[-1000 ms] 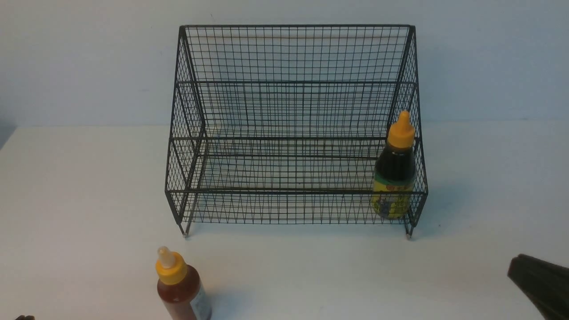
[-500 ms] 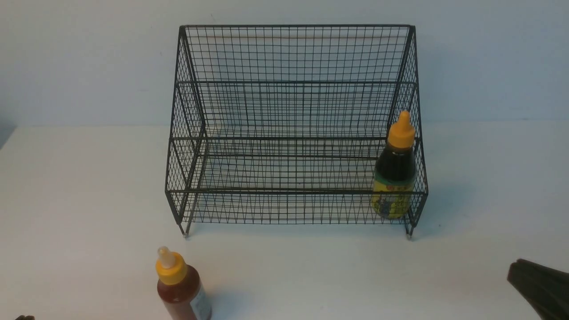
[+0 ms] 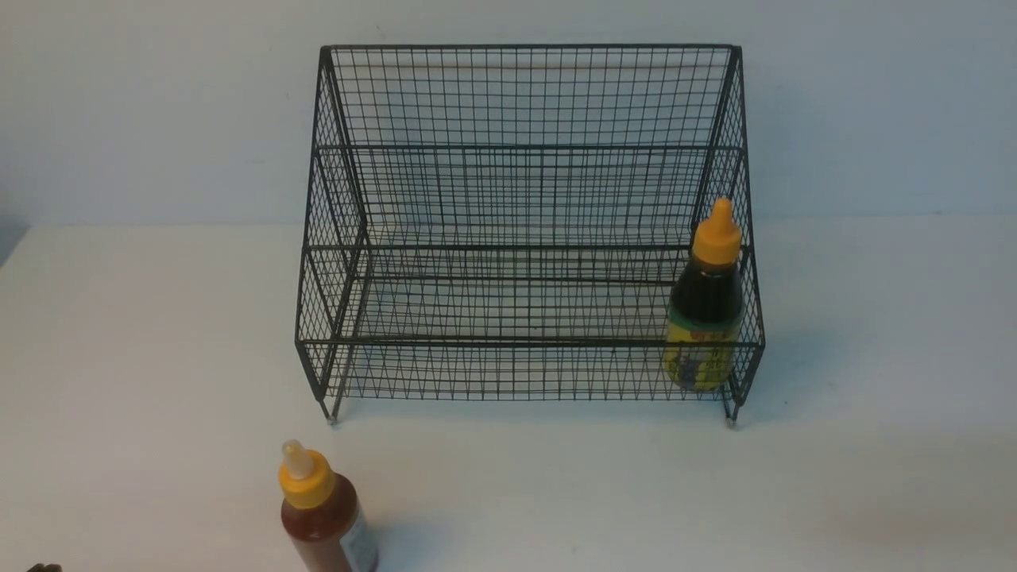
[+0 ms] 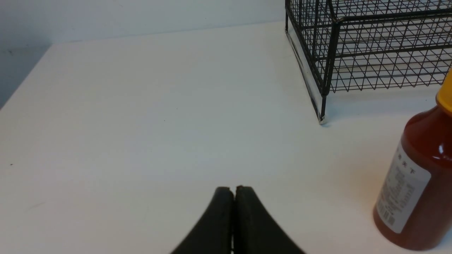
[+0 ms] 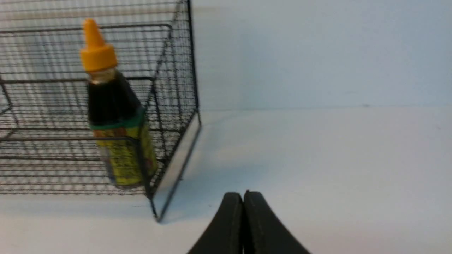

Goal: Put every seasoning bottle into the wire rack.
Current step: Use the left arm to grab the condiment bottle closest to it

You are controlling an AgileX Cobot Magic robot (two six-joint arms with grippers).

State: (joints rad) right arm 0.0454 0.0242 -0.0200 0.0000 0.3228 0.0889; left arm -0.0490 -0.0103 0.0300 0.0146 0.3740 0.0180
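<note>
The black wire rack (image 3: 524,103) stands at the back middle of the white table. A dark sauce bottle (image 3: 705,318) with a yellow-green label and orange cap stands upright in the right end of the rack's lower tier, also seen in the right wrist view (image 5: 113,116). The red sauce bottle (image 3: 322,516) with a yellow cap and pale tip stands on the table at the front left, apart from the rack. My left gripper (image 4: 233,188) is shut and empty, off to the side of the red bottle (image 4: 416,183). My right gripper (image 5: 243,194) is shut and empty, outside the rack's right end (image 5: 176,106).
A pale wall rises right behind the rack. The white table (image 3: 159,357) stretches to both sides of the rack, and its left edge (image 4: 21,84) shows in the left wrist view. A dark tip of the left arm (image 3: 44,567) shows at the lower left corner.
My right gripper has drawn back down and out of the front view's lower right corner. Both bottles and the rack have stayed put.
</note>
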